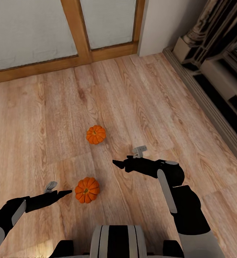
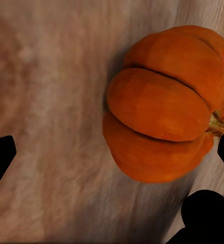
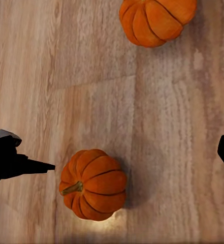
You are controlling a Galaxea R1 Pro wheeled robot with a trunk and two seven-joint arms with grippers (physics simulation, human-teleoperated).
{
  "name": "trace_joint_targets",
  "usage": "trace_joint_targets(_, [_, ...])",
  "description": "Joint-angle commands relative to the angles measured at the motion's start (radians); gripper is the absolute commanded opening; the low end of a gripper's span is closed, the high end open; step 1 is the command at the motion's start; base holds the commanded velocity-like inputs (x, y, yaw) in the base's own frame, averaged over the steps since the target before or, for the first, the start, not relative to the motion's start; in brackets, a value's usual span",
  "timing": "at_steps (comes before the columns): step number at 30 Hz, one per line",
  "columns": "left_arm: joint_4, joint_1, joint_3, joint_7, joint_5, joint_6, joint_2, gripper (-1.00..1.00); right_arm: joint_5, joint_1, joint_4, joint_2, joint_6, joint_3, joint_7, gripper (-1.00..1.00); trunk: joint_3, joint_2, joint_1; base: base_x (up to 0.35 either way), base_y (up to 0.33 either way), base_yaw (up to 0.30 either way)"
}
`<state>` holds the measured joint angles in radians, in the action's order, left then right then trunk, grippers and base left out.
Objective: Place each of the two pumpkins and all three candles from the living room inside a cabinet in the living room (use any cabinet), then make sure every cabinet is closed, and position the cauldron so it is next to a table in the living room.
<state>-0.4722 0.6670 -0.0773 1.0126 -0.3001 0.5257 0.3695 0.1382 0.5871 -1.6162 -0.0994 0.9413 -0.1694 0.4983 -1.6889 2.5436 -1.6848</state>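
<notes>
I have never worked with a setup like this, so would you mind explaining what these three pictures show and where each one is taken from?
These are simulator renders of a two-armed wheeled robot. The large picture comes from a camera on its head, looking down over both black arms at a light wooden plank floor. Two small orange ribbed pumpkins lie there: the nearer pumpkin sits just beyond the left tool, the farther pumpkin lies ahead of the right tool.

The other two pictures come from cameras near each tool, looking along its fingers. The left one sees the nearer pumpkin close up, from the side, between dark fingertips. The right one looks down at both pumpkins and the left tool's tip.

Both tools look open; nothing is held.
</notes>
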Motion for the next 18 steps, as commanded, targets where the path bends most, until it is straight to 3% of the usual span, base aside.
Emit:
trace_joint_targets(1, [0.001, 0.000, -0.001, 0.002, -0.004, 0.008, 0.001, 1.00, 0.008, 0.000, -0.001, 0.000, 0.007, 0.001, -0.003, 1.00, -0.004, 0.000, 0.000, 0.000, 0.000, 0.000])
trace_joint_targets(18, [0.003, 0.000, 0.003, 0.002, -0.003, -0.010, 0.000, 1.00, 0.008, 0.000, -0.001, 0.000, 0.008, -0.004, -0.003, 1.00, -0.012, 0.001, -0.001, 0.000, 0.000, 0.000])
